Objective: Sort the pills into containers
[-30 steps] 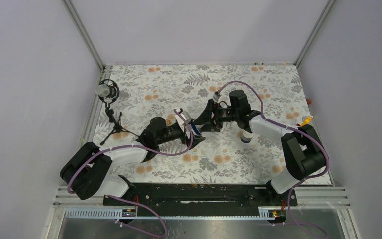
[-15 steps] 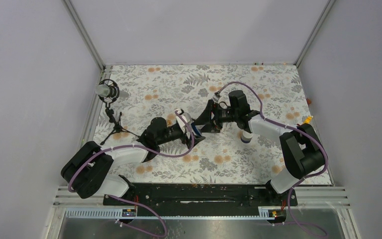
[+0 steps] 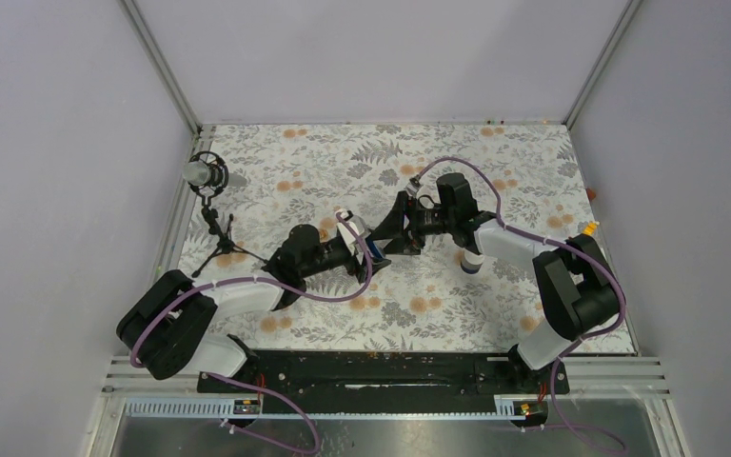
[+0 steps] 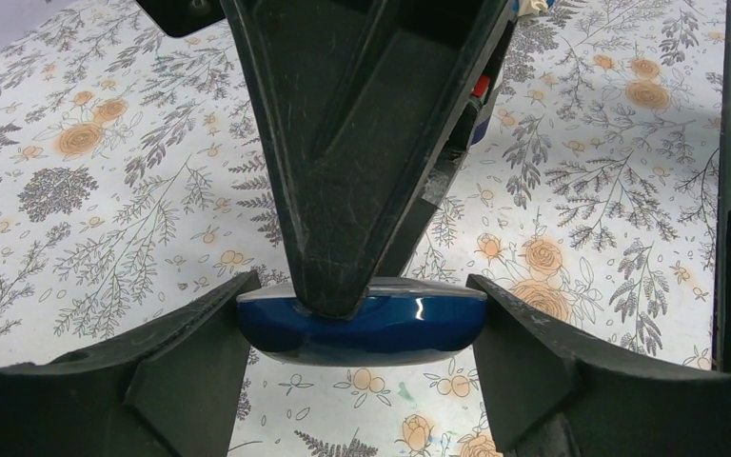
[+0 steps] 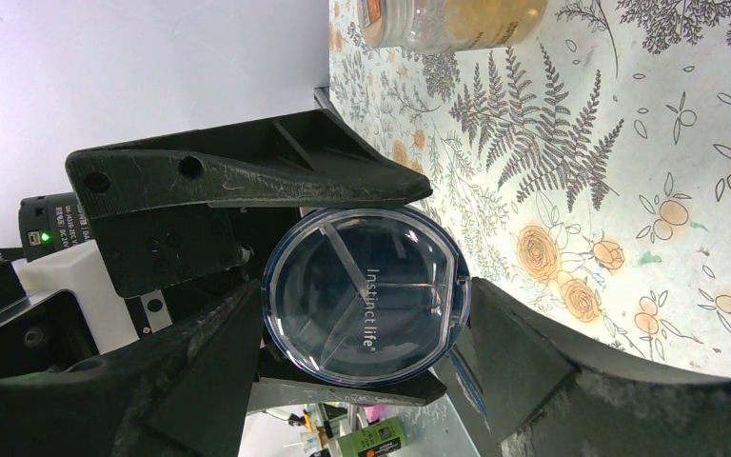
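A round blue pill case (image 3: 377, 246) with a clear, three-part lid (image 5: 366, 295) hangs above the flowered table between both arms. My right gripper (image 5: 366, 290) is shut on its rim from two sides. My left gripper (image 4: 362, 286) crosses it at a right angle, and both its fingers touch the ends of the case (image 4: 362, 333). A white-capped dark bottle (image 3: 471, 261) stands beside my right forearm. A translucent jar (image 5: 452, 19) with orange-tan contents stands further off on the table. I cannot make out any loose pills.
A microphone on a small tripod (image 3: 207, 179) stands at the table's left edge. A small yellow-orange object (image 3: 585, 229) lies by the right wall. Metal rails (image 3: 381, 367) run along the near edge.
My left gripper's fingers have closed in onto the blue case. The right arm and the case have stayed where they were.
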Tool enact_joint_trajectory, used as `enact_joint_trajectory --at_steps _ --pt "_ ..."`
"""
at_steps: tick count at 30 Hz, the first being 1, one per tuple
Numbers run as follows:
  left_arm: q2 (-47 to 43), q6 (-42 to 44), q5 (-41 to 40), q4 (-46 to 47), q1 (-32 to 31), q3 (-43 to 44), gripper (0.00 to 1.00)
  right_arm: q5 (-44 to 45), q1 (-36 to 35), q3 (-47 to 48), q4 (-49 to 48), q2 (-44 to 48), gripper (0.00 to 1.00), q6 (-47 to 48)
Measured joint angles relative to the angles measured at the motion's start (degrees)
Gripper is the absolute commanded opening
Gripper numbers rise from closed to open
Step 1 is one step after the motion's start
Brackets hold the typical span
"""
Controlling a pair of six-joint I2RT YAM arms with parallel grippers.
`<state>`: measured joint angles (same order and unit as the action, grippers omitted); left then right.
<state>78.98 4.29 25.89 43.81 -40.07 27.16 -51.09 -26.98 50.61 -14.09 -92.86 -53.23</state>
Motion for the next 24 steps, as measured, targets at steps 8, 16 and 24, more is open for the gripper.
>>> enact_joint_trajectory --at_steps 8,16,24 --pt "0.04 1.31 -0.37 0.04 -0.42 -0.68 0.13 0.63 -0.2 -0.72 -0.11 0.09 0.88 1.75" --pt "2.08 4.94 0.55 -2.62 -1.75 -0.7 0.1 10.99 -0.2 -0.74 10.91 6.49 0.92 11.19" --pt "9.22 7.32 1.09 -2.67 -4.44 -0.61 0.11 22.45 -0.17 -0.98 21.77 16.83 0.73 19.89"
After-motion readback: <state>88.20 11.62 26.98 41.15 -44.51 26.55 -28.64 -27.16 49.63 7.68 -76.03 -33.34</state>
